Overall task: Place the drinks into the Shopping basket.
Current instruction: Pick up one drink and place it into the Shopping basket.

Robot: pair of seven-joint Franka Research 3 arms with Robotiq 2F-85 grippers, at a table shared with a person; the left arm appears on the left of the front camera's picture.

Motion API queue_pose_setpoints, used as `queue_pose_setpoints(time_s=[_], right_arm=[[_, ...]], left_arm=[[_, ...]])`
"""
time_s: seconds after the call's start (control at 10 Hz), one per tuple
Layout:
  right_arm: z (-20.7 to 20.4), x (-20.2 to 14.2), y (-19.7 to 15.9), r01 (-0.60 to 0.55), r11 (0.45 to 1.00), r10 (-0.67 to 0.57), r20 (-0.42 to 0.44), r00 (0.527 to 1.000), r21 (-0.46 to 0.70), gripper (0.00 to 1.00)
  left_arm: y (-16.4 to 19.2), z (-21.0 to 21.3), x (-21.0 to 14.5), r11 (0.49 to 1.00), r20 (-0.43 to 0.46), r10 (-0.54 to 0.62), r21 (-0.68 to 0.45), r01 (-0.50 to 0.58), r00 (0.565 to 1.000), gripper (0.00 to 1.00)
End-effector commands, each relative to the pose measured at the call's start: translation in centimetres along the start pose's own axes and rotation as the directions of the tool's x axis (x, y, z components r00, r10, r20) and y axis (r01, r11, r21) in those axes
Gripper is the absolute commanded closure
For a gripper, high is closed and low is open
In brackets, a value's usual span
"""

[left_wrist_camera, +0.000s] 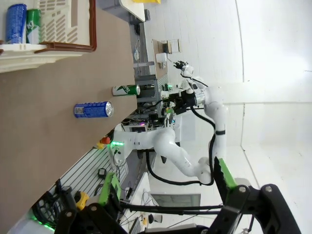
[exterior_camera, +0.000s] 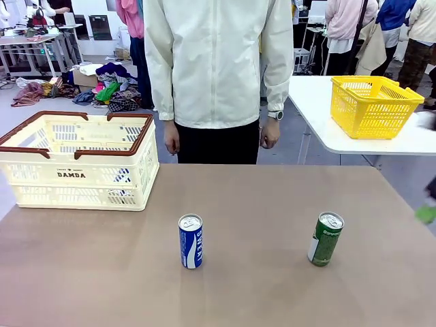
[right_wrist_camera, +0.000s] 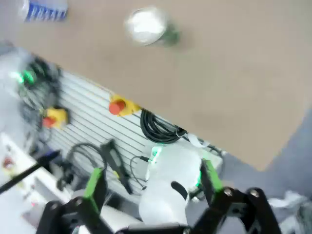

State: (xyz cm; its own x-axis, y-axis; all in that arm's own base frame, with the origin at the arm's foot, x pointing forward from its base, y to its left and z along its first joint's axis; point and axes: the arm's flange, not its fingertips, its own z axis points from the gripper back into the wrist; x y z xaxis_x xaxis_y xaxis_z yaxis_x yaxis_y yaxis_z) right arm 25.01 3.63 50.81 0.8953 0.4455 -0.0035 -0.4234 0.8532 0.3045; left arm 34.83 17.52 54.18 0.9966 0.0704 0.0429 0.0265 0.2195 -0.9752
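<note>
L claw [left_wrist_camera: 165, 180] open, empty; R claw [right_wrist_camera: 152, 178] open, empty. Past R claw: green can [right_wrist_camera: 148, 24], then blue can [right_wrist_camera: 46, 9], upright on tan table [exterior_camera: 259, 286], well apart, bare top round them. Basket [exterior_camera: 78, 160] beyond L claw, at table edge.

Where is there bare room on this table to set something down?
Bare: between the blue can and green can, the near strip before them, the far stretch right of the Shopping basket. Crowded: the basket's far-left corner.
</note>
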Motion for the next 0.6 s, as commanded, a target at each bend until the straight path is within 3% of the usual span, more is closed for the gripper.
queue_pose_setpoints(time_s=[0.0, 0.1, 0.2, 0.3, 0.4, 0.5], right_arm=[[-2.8, 3.4, 5.3, -0.183, 0.976, 0.18, -0.035, 0.983, -0.117, 0.0], [-4.4, 3.6, 7.8, -0.246, 0.958, 0.241, -0.051, 0.969, -0.149, 0.0], [-5.2, 3.4, 8.8, -0.238, 0.948, 0.251, 0.038, 0.967, -0.209, 0.0], [-3.6, 2.7, 8.2, -0.218, 0.968, 0.209, -0.078, 0.975, -0.124, 0.0], [-3.6, 2.7, 8.2, -0.218, 0.968, 0.209, -0.078, 0.975, -0.124, 0.0], [-4.2, 3.6, 10.6, -0.269, 0.948, 0.264, -0.054, 0.963, -0.17, 0.0]], left_arm=[[-0.2, 0.0, -0.1, 1.0, 0.012, 0.006, -0.013, -0.006, 1.0, 0.0], [-0.2, 0.0, -0.1, 1.0, 0.012, 0.006, -0.013, -0.006, 1.0, 0.0], [-0.2, 0.0, -0.1, 1.0, 0.012, 0.006, -0.013, -0.006, 1.0, 0.0], [-0.2, 0.0, -0.1, 1.0, 0.012, 0.006, -0.013, -0.006, 1.0, 0.0], [-0.2, 0.0, -0.1, 1.0, 0.012, 0.006, -0.013, -0.006, 1.0, 0.0], [-0.2, 0.0, -0.1, 1.0, 0.012, 0.006, -0.013, -0.006, 1.0, 0.0]])
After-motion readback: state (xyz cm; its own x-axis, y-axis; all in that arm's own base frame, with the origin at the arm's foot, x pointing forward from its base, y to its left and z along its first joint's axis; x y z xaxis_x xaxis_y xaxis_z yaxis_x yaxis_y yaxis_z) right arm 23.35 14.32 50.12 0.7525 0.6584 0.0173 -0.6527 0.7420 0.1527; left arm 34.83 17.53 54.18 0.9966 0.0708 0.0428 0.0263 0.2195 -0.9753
